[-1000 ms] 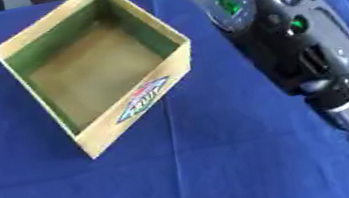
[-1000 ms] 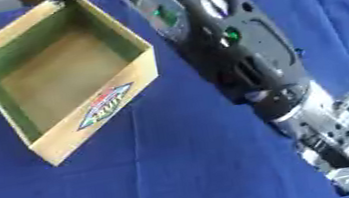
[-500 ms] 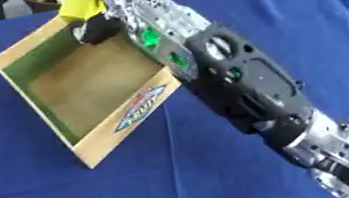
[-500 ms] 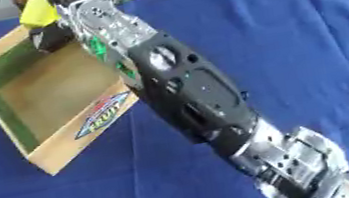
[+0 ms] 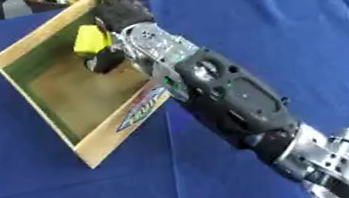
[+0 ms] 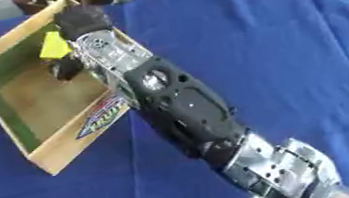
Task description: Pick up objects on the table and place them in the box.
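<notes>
Where the right arm crosses the box's near wall, its robot hand reaches inside, fingers pinching a yellow object above the box floor. Blue table lies bare right of the box.

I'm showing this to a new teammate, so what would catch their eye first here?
The right arm, black and silver, runs from the lower right corner to the upper left across the blue cloth. Its hand is down inside the open box at upper left, with a yellow object at its fingers.
</notes>
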Controlling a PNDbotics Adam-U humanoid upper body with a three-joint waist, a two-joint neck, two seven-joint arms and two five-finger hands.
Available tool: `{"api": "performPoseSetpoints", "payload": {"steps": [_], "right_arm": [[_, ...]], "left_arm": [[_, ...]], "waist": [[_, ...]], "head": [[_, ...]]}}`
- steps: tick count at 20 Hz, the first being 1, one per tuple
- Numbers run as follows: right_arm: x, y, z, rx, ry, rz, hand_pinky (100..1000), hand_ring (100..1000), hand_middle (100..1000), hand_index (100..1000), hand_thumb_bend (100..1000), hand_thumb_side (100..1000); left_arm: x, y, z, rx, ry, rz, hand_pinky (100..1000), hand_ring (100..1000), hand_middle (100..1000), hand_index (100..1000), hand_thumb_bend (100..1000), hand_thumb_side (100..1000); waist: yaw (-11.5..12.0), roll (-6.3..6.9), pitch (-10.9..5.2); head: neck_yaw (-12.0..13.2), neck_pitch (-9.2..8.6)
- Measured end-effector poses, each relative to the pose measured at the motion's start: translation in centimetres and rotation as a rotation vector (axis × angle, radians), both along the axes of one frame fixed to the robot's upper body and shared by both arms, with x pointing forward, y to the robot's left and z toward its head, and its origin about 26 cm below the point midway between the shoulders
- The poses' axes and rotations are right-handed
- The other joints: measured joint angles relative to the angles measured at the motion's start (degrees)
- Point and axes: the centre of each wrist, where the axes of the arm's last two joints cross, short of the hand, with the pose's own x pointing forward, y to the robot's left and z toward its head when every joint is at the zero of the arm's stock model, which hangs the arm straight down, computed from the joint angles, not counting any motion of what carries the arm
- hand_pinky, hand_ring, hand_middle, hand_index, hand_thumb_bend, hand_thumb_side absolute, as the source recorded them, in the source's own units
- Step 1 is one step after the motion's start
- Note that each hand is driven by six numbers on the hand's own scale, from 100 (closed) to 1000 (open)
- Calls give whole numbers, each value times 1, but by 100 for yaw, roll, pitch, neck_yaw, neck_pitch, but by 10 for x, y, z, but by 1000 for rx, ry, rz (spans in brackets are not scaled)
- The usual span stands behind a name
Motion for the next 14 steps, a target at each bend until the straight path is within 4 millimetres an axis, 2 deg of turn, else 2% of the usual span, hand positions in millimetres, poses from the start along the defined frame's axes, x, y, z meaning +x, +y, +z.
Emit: {"api": "performPoseSetpoints", "payload": {"steps": [3, 5, 6, 8, 9, 10, 11, 13, 14], "right_arm": [[0, 1, 2, -17, 42, 12, 551, 521, 386, 416, 100, 408], [0, 3, 4, -28, 66, 23, 607, 594, 479, 568, 100, 424], [-1, 3, 5, -33, 78, 27, 615, 613, 497, 593, 100, 431], [-3, 4, 7, -41, 96, 37, 664, 720, 607, 734, 111, 477], [-4, 4, 8, -44, 100, 41, 683, 753, 653, 780, 226, 518], [-5, 5, 10, -45, 101, 46, 715, 792, 721, 851, 430, 589], [-7, 6, 12, -48, 98, 47, 723, 803, 744, 872, 490, 604], [-9, 7, 15, -55, 85, 42, 758, 862, 820, 937, 731, 670], [-10, 7, 15, -61, 79, 36, 764, 873, 829, 944, 751, 692]], "left_arm": [[0, -1, 0, -4, 0, -3, 696, 723, 712, 851, 100, 929], [0, -1, 0, -6, 1, -4, 696, 723, 712, 851, 100, 929], [0, -1, 0, -6, 1, -4, 696, 723, 712, 851, 100, 929], [0, -1, 0, -6, 1, -4, 696, 723, 712, 852, 100, 929], [0, -1, 0, -6, 2, -4, 696, 723, 712, 852, 100, 929], [0, -1, 0, -6, 2, -5, 696, 724, 713, 851, 100, 929], [0, -1, 0, -5, 2, -5, 696, 724, 713, 851, 100, 929], [0, -1, 0, -4, 2, -6, 697, 724, 713, 851, 100, 928], [0, -1, 0, -4, 2, -6, 697, 724, 713, 851, 100, 929]], "waist": [[0, -1, 0], [1, -1, 0], [3, -1, 0], [4, -3, 0], [4, -4, 0], [0, -4, 0], [-5, -4, 0], [-16, -4, 0], [-21, -4, 0]], "head": [[-14, -1], [-18, -1], [-18, -1], [-18, -2], [-18, -2], [-18, -3], [-18, -4], [-17, -20], [-16, -21]]}}
